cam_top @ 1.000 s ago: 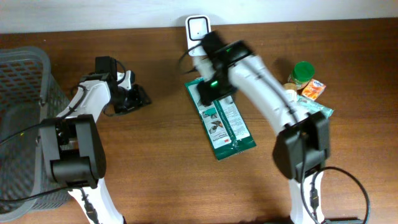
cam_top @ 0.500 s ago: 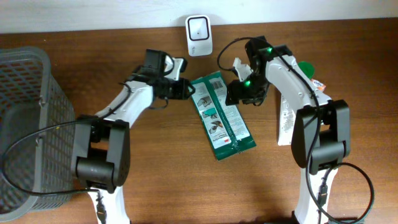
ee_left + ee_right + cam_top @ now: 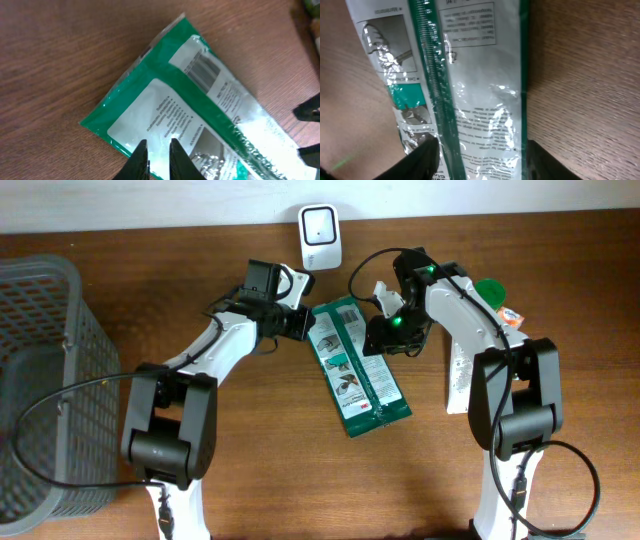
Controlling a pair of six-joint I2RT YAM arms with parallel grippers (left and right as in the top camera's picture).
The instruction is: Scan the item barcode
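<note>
By left wrist, barcode (image 3: 202,75) visible (too small overhead).

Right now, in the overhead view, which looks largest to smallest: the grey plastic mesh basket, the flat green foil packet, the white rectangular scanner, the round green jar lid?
1. grey plastic mesh basket
2. flat green foil packet
3. white rectangular scanner
4. round green jar lid

Left gripper (image 3: 156,148) jaws narrowly apart, right gripper (image 3: 482,146) jaws half open
</note>
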